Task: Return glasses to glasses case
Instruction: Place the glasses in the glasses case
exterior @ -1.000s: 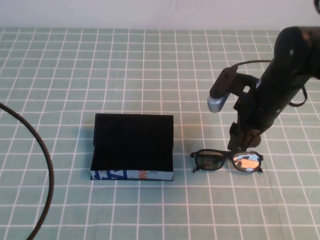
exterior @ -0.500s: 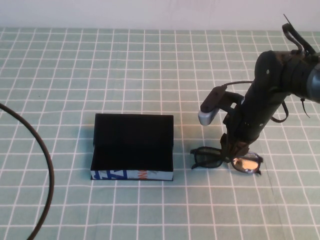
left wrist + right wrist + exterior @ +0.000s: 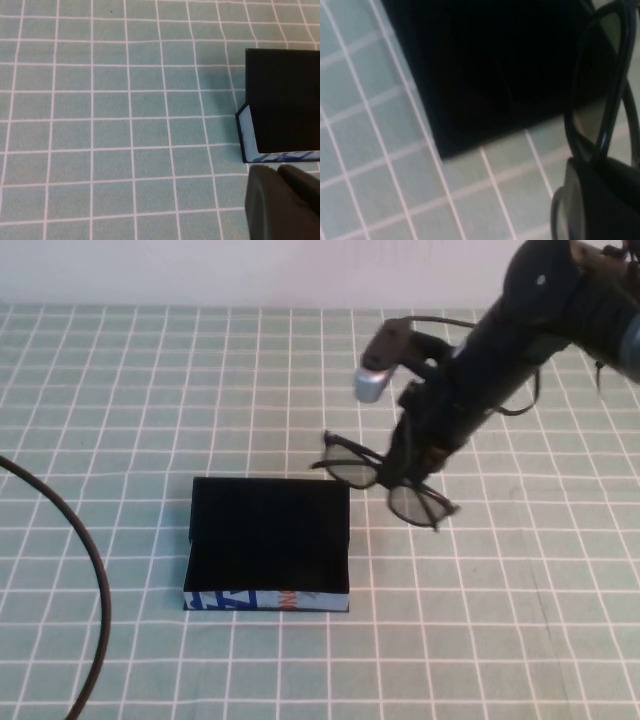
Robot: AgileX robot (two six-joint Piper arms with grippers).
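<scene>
Right claw (image 3: 412,465) clenched on glasses (image 3: 385,483) at bridge, lifted beside open glasses case (image 3: 267,540); best levelled before lowering. Left claw (image 3: 282,202) parked near case, shut on nothing.

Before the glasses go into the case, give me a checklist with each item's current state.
1. Grip: the right gripper is shut on the glasses at the bridge. Ok.
2. Lift: the glasses hang tilted above the checked tablecloth. Ok.
3. Case: the glasses case sits lid open, interior facing up. Ok.
4. Alignment: the glasses are near the case's far right corner, not over its middle. Not ok.
5. Interior empty: all black inside. Ok.
6. Left gripper: high, off to one side of the case in the left wrist view, outside the high view. Clearance cannot tell.
</scene>
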